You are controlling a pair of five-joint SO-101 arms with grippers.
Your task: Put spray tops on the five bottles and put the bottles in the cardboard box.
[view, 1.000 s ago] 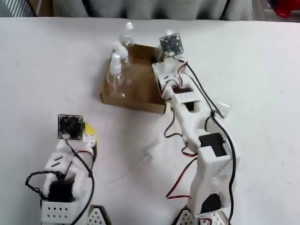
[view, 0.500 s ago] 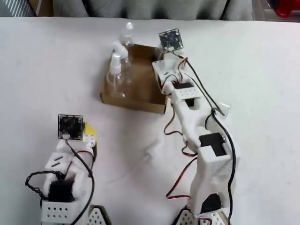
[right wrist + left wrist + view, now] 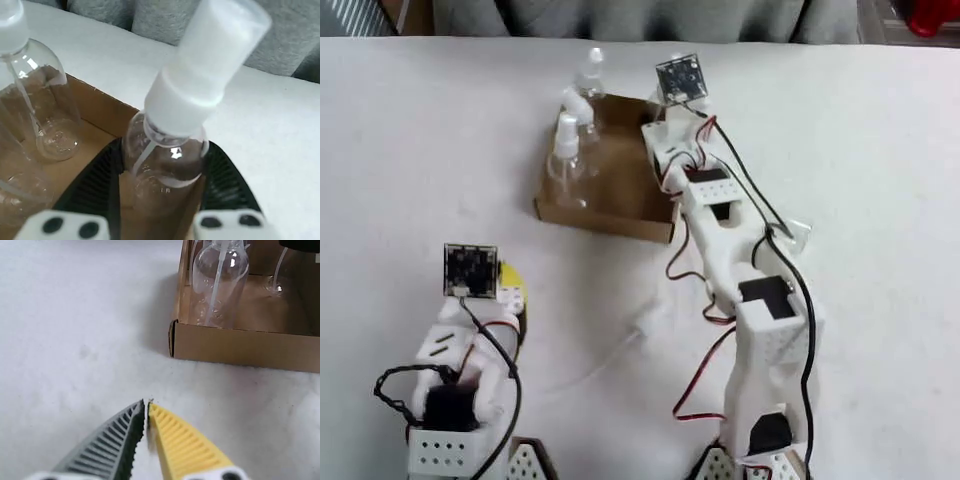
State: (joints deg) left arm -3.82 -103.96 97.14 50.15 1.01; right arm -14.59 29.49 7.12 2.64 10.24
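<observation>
Over on the left, the left gripper (image 3: 146, 412) sits low by its base, fingers pinched together on nothing, parked clear and aimed at the cardboard box (image 3: 240, 347). In the middle, capped bottles (image 3: 565, 160) crowd the box's left wall, which leaves the right side free. And there hangs the right gripper (image 3: 162, 157), black fingers spread just enough to clamp a bottle (image 3: 165, 175), spray top (image 3: 210, 65) on, upright at the far right corner, where the box wall close by looks like the one snag.
</observation>
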